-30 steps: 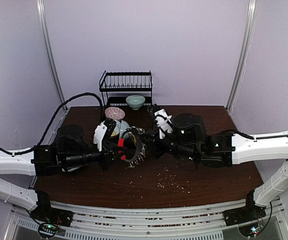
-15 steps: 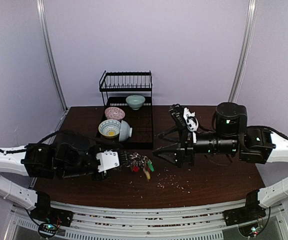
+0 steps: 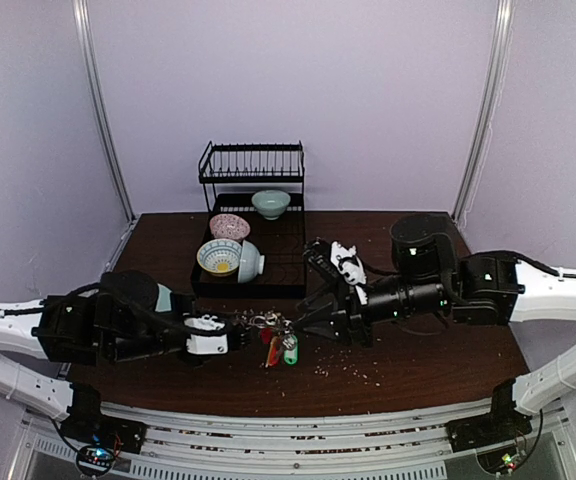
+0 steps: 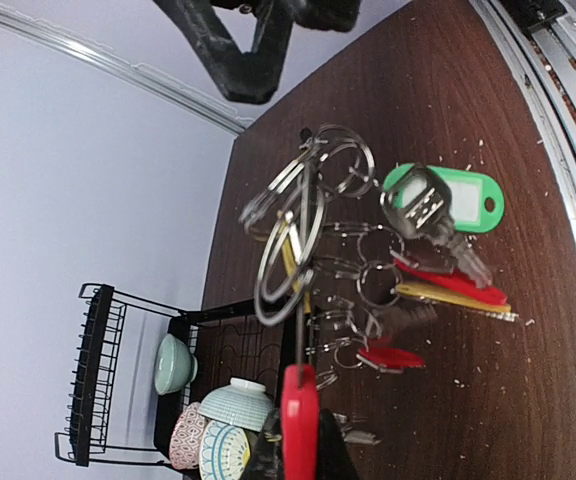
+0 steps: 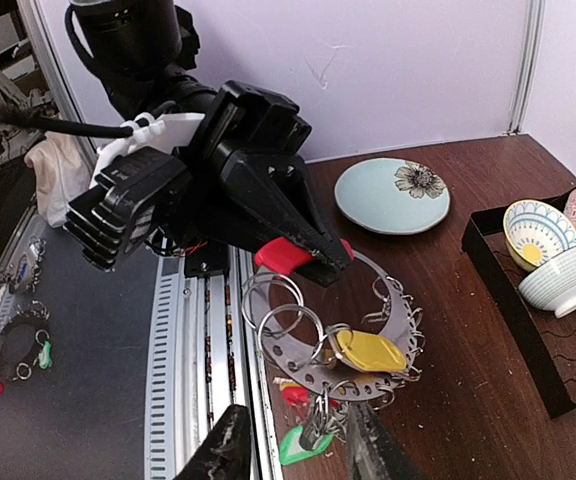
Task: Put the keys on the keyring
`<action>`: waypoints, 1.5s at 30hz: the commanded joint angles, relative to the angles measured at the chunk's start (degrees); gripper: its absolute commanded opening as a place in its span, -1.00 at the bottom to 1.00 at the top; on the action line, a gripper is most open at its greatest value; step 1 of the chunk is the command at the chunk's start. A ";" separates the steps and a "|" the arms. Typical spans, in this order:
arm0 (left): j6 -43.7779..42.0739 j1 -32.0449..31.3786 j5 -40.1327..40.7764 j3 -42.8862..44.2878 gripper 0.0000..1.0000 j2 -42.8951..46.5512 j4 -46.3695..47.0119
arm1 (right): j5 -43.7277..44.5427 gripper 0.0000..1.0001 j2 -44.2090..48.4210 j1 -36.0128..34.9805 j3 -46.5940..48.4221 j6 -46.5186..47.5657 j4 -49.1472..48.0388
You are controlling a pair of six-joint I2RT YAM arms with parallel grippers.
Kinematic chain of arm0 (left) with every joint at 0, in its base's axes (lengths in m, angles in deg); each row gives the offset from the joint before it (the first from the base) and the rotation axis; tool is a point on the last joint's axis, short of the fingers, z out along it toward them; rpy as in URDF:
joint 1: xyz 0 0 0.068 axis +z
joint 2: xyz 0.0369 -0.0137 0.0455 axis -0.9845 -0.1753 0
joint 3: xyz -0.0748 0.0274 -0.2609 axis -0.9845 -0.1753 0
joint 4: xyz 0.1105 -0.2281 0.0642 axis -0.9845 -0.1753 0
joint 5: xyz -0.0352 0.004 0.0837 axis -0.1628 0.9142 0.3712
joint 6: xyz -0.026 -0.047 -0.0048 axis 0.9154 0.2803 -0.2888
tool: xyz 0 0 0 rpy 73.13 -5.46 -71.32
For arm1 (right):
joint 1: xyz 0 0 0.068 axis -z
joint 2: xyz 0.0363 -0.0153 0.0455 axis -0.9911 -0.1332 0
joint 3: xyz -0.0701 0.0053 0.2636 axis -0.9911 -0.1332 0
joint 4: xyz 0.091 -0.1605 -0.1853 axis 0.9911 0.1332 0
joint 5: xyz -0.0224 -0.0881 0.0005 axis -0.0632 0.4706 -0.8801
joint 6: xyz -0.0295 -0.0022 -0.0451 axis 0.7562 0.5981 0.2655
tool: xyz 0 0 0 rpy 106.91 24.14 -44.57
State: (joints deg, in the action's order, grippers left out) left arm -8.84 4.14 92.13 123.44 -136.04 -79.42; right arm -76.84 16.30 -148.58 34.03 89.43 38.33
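My left gripper point(image 3: 230, 343) is shut on the red clip point(image 4: 300, 415) of the keyring point(image 4: 293, 240) and holds it well above the table. The clip also shows in the right wrist view point(image 5: 288, 255). A bunch of small rings and keys hangs from the ring, with a green tag point(image 4: 448, 200), red tags point(image 4: 388, 355) and a yellow tag point(image 5: 368, 350). My right gripper point(image 3: 303, 300) is open, just right of the keyring. Its fingertips point(image 5: 230, 450) frame the hanging bunch. I cannot make out any loose keys on the table.
A black tray point(image 3: 268, 285) with patterned bowls point(image 3: 230, 258) sits behind the keyring, and a wire dish rack point(image 3: 253, 170) with a green bowl point(image 3: 271, 203) stands behind that. A pale blue plate point(image 5: 390, 195) lies on the table. Crumbs point(image 3: 343, 365) are scattered near the front rail.
My left gripper has moved the keyring slightly towards the table front. My right gripper pulled away to the right, then came back left close to the keyring.
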 commanded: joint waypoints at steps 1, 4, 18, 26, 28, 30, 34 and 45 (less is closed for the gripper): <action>3.96 0.00 0.40 -0.11 -1.00 0.45 9.96 | 1.10 -0.35 2.77 0.17 -3.57 -5.19 -7.20; 7.02 0.01 0.85 -0.23 -1.00 1.73 11.54 | 0.75 -0.44 4.04 0.18 -6.01 -9.34 -13.33; 8.09 0.01 2.60 -1.37 -1.00 4.46 12.98 | -0.51 -0.76 -1.69 0.31 -3.96 -16.55 -22.59; 8.10 0.01 2.58 -2.00 -1.00 5.30 12.90 | 0.48 -0.72 -0.49 0.31 -3.76 -15.28 -20.23; 8.10 0.01 2.77 -2.00 -1.00 5.21 12.92 | 1.14 -0.59 0.26 0.31 -3.51 -14.60 -18.54; 7.99 0.01 2.86 -1.99 -1.00 5.20 12.97 | 1.73 -0.59 1.63 0.27 -3.82 -14.16 -17.99; 8.15 0.01 2.79 -2.00 -1.00 5.19 12.98 | 1.42 -0.56 2.41 0.27 -4.18 -14.32 -19.39; 8.25 0.01 2.84 -1.91 -1.00 5.19 13.01 | 1.11 -0.82 -1.37 0.26 -2.31 -15.34 -19.88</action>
State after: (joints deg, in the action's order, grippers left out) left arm -1.52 4.14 94.36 121.23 -131.73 -71.38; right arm -75.93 15.71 -148.48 30.24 74.41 19.54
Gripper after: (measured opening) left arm 0.041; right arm 0.116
